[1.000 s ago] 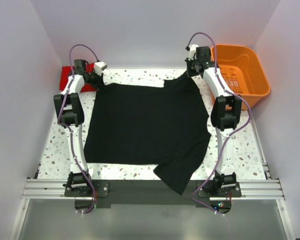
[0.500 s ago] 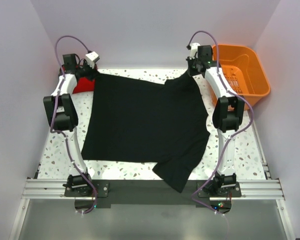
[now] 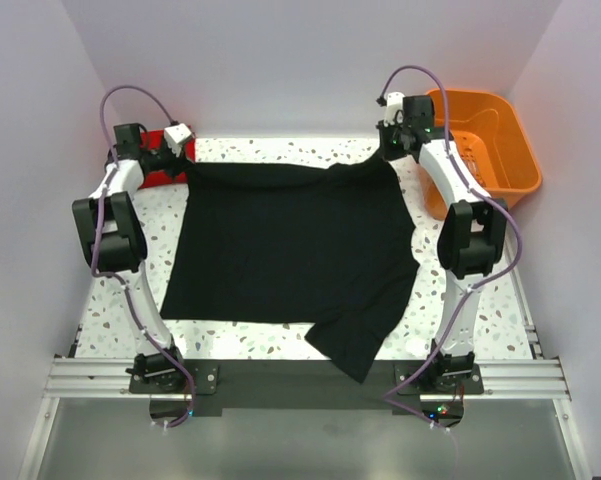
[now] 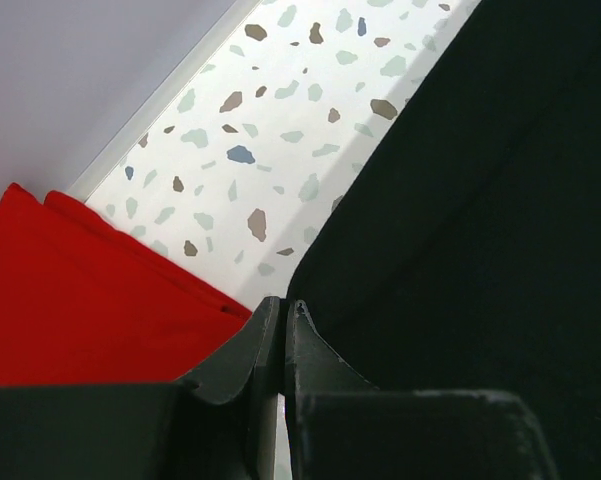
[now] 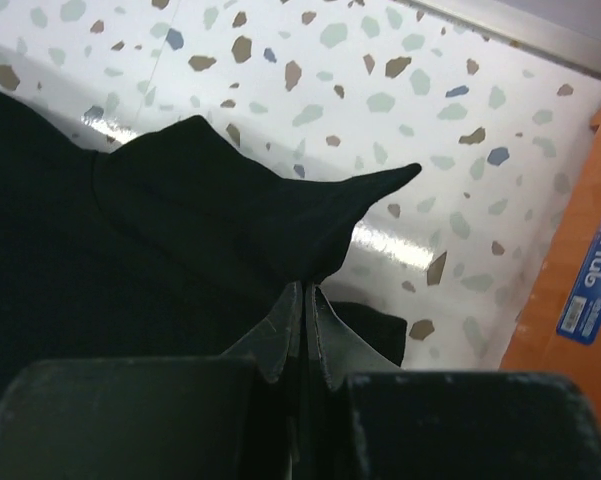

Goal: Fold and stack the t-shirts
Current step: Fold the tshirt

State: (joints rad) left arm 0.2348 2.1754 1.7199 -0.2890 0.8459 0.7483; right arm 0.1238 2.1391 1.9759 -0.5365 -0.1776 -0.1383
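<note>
A speckled terrazzo counter (image 3: pixel 105 305) sits in a white-walled booth, with an orange basket (image 3: pixel 495 150) standing off its far right corner. The black t-shirt (image 3: pixel 290 250) lies spread across the middle of the counter. One sleeve spills over the near edge onto the dark strip between the arm bases. The red t-shirt (image 4: pixel 70 300), folded, lies at the far left corner, just beside the black cloth's edge.

Both arms reach to the far edge. The left tool (image 4: pixel 283 305) has its jaws pressed almost together at the black shirt's far-left corner, and from the overhead view it appears to pinch that corner. The right tool (image 5: pixel 305 290) is clamped fully on a peaked fold of black cloth at the far-right corner, which looks like the other sleeve.

The step in hand seems to be drawing the far edge taut, ready to smooth or fold the shirt. To do this well, both pinches should travel together at the same height, so the edge stays straight and the cloth does not skew. The left corner should be lifted enough to clear the red shirt and not drag it. The thin left pinch could slip under a hard pull, so tension should be gentle. The hanging near sleeve needs bringing onto the counter before any crease is set.
</note>
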